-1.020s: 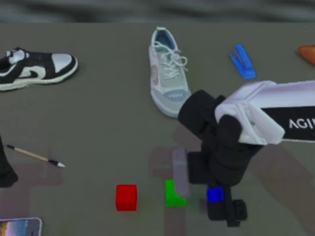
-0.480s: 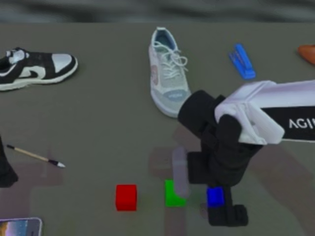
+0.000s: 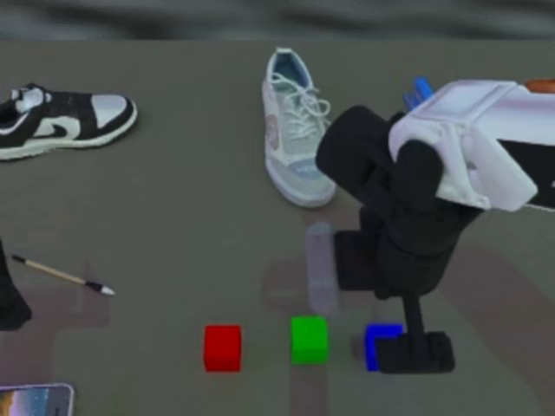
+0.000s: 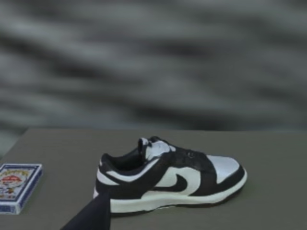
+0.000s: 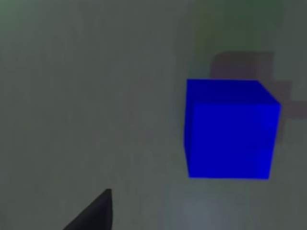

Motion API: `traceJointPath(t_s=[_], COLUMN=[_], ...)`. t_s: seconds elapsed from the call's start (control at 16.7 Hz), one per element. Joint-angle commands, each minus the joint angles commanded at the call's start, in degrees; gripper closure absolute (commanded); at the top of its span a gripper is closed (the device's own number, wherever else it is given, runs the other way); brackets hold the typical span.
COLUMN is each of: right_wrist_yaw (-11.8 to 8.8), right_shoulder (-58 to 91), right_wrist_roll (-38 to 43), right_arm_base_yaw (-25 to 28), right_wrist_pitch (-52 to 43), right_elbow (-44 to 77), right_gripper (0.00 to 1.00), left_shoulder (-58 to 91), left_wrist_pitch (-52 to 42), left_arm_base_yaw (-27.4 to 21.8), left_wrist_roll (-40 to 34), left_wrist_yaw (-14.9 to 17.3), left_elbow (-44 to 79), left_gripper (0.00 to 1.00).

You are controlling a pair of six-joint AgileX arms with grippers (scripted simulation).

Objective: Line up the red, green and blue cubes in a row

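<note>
While the top view shows the red cube point(image 3: 222, 347), green cube point(image 3: 309, 338) and blue cube point(image 3: 378, 342) sitting in a near-level row on the bench point(image 3: 173, 225), evenly gapped and not touching, the placing step looks all but done. The right pincer point(image 3: 414, 351) sits just beside the blue cube, partly covering it; whether it is open I cannot tell. The next move, I judge, calls for a clean lift away without nudging the cube. No containers are in sight. The left arm is parked at the left edge. From the left wrist, only a black-and-white sneaker point(image 4: 170, 178) and a card box point(image 4: 18, 187) appear. From the right wrist, the blue cube point(image 5: 230, 129) rests free on the bench.
</note>
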Motion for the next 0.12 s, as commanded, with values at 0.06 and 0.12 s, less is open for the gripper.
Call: traceJointPath(t_s=[0.06,0.12], right_wrist_yaw=[0.00,-0.01], right_shoulder=[-0.45,-0.53], right_wrist_roll=[0.00,0.00], right_arm_base_yaw=[0.01,0.00], right_wrist_pitch=[-0.69,-0.81], right_elbow=[0.45,0.53], right_gripper=[0.00,0.00], left_shoulder=[0.00,0.00], left_wrist_pitch=[0.00,0.00], left_arm_base_yaw=[0.00,0.00], left_wrist_roll=[0.00,0.00], left_wrist_yaw=[0.00,0.00], left_elbow=[0.00,0.00], left_gripper=[0.00,0.00])
